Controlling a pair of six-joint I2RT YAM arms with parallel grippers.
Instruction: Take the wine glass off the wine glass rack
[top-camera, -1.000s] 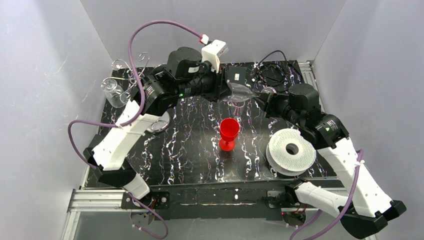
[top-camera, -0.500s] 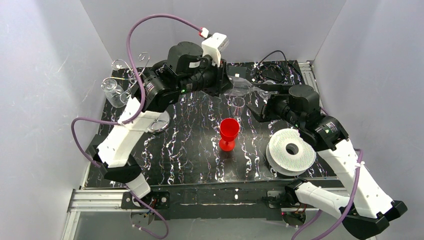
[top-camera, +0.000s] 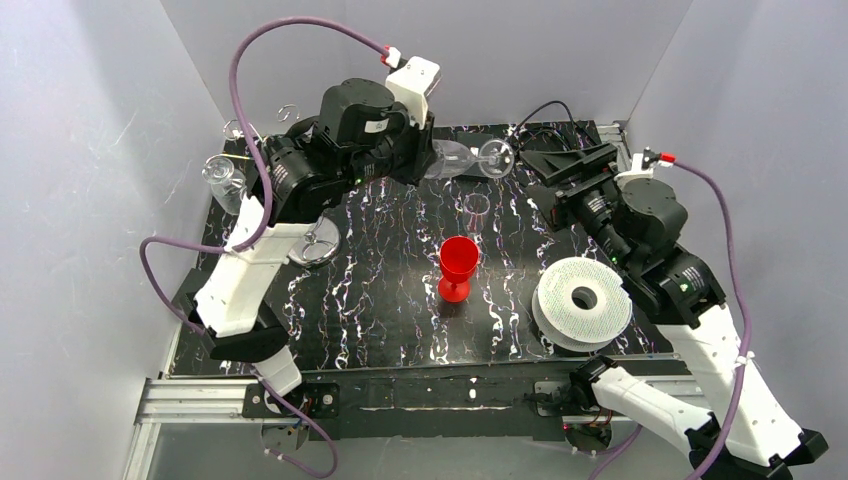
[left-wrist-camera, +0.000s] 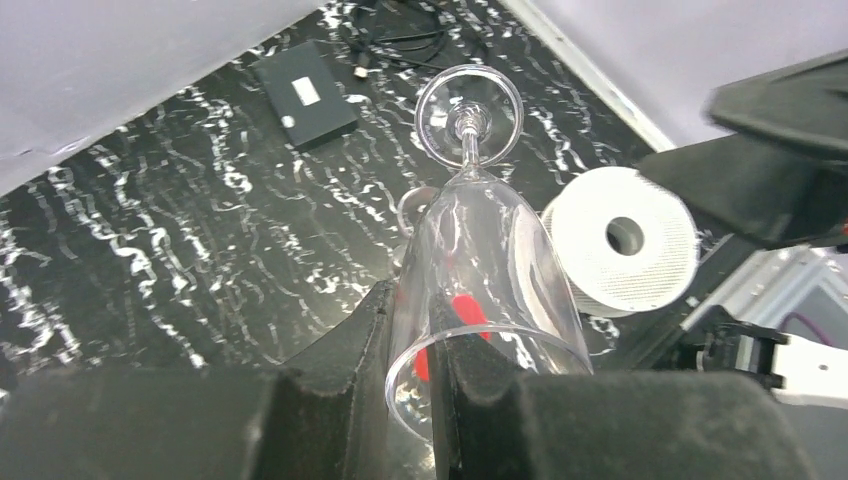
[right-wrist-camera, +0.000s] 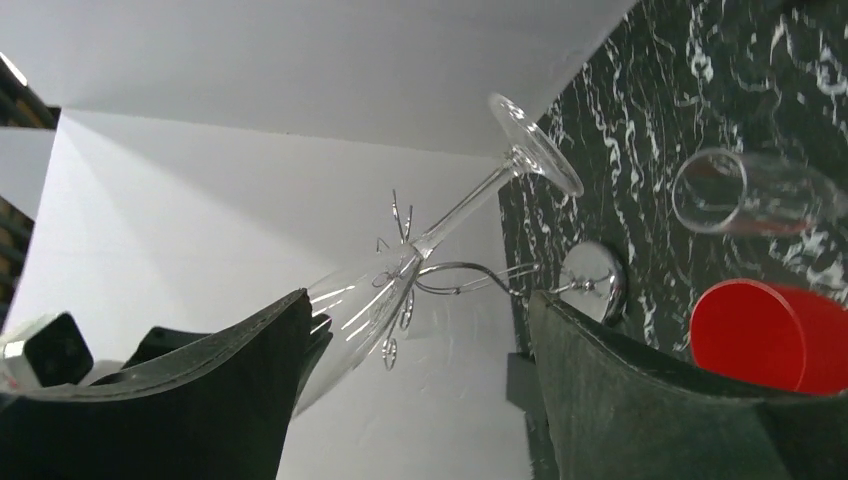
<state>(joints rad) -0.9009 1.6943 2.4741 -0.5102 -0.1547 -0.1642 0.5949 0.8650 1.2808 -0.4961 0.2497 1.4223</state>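
Note:
My left gripper (top-camera: 428, 160) is shut on the clear wine glass (top-camera: 455, 158), held on its side above the back of the table. In the left wrist view one finger (left-wrist-camera: 340, 385) lies outside the wine glass (left-wrist-camera: 490, 250) rim and the other sits inside the bowl; the left gripper (left-wrist-camera: 412, 365) pinches the wall. The wine glass rack (top-camera: 243, 128) stands at the far left on its round base (top-camera: 320, 245), apart from the held glass. My right gripper (top-camera: 575, 165) is open to the right of the glass's foot. The right gripper (right-wrist-camera: 415, 390) has nothing between its fingers, with the wine glass (right-wrist-camera: 370, 300) and the rack (right-wrist-camera: 460, 275) beyond.
Another clear glass (top-camera: 225, 180) hangs at the rack's left. A red cup (top-camera: 458, 265) stands mid-table, with a small clear glass (top-camera: 477, 210) behind it. A white spool (top-camera: 582, 300) sits at the right. A black box (left-wrist-camera: 305, 95) and cables (top-camera: 545, 130) lie at the back.
My right gripper opened, let go of the glass's foot end and drew back to the right. The left arm rose and carried the glass slightly left.

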